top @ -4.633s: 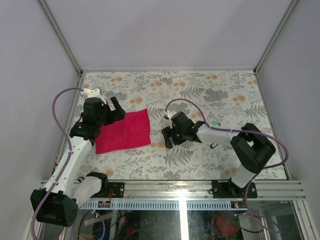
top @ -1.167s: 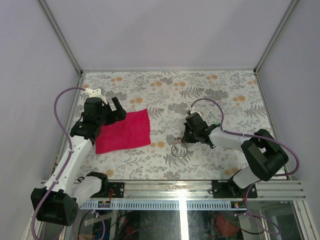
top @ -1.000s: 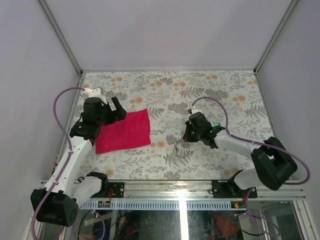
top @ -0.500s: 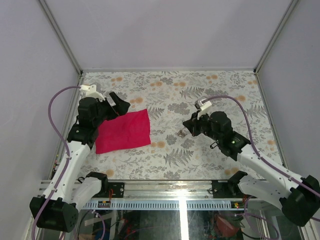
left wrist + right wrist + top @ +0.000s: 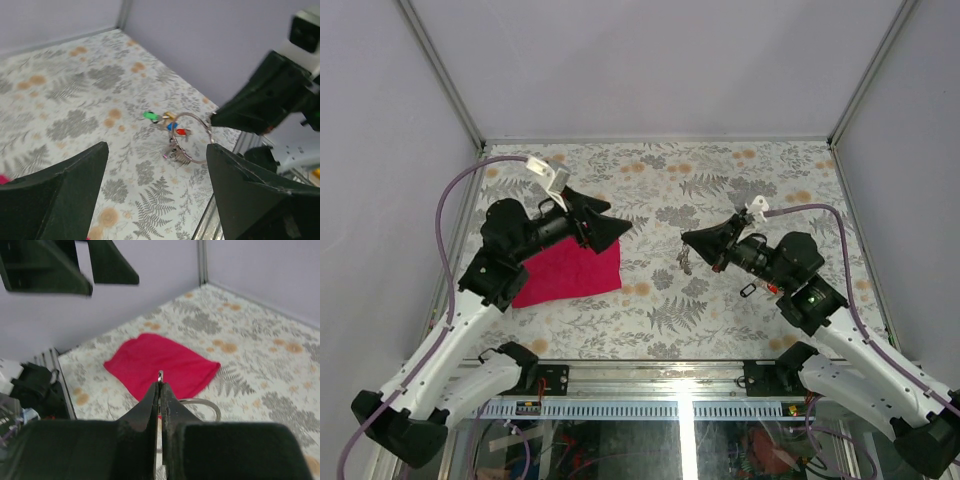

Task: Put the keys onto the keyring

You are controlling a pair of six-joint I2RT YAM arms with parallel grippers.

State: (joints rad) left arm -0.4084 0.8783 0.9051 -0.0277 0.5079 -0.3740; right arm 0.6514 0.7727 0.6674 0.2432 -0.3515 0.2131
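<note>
**Keyring hanging from the right claw above the fern-print table**

From the top camera, you are looking down on a table point(image 5: 720, 180) covered in a grey-and-orange fern print, with pale lilac walls point(image 5: 650, 60) closing it in. A magenta cloth point(image 5: 570, 272) is lying flat on the left half. Your left gripper point(image 5: 610, 222) is hovering over the cloth's far corner and pointing right. Your right gripper point(image 5: 686, 238) is pointing left toward it, lifted off the table, and the keyring point(image 5: 685, 262) is dangling from its tip.

From the left wrist, the print is running back to the wall. The left fingers point(image 5: 60, 190) are standing wide apart and gripping nothing. Beyond them the keyring is hanging in the air, its rim nipped by the right gripper's tip. Keys are lying on the table behind the ring, showing green, yellow, blue and red heads.

From the right wrist, the cloth is spreading out below. The right fingers point(image 5: 150, 405) are clenching tight on the ring's wire, and a loop is curving out beneath them.
</note>
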